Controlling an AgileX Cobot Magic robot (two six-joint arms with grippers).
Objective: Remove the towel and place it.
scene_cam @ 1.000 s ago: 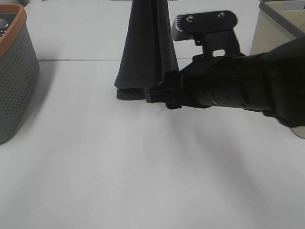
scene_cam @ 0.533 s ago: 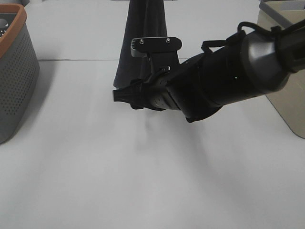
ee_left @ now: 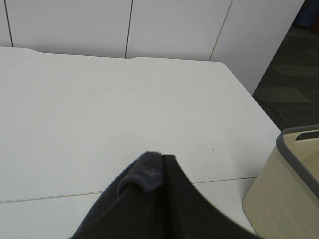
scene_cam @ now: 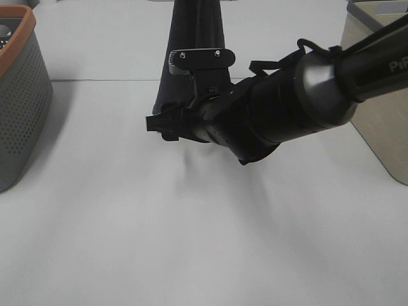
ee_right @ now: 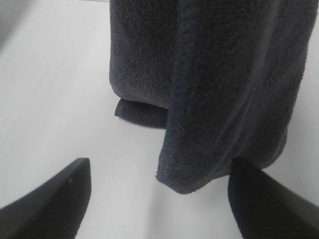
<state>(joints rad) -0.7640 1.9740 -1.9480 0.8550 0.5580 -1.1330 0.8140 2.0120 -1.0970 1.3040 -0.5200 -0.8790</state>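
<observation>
The dark charcoal towel (scene_cam: 191,51) hangs in a narrow drape over the table's far middle, its top out of the exterior high view. In the left wrist view my left gripper (ee_left: 162,172) is shut on a bunched towel edge (ee_left: 147,172). My right gripper (scene_cam: 155,123) has reached across to the towel's lower left part. The right wrist view shows it (ee_right: 159,204) open, both fingers (ee_right: 55,199) wide apart just short of the towel's hanging hem (ee_right: 209,74). A folded lower end (ee_right: 142,113) lies by the table surface.
A grey perforated basket with an orange rim (scene_cam: 19,95) stands at the left edge. A beige bin with a grey rim (scene_cam: 376,83) stands at the right, also seen in the left wrist view (ee_left: 289,189). The white table (scene_cam: 191,242) extends toward the front.
My right arm has swung left across the towel's lower part, and its jaws are still wide open. The towel still hangs from the left gripper in the same place.
</observation>
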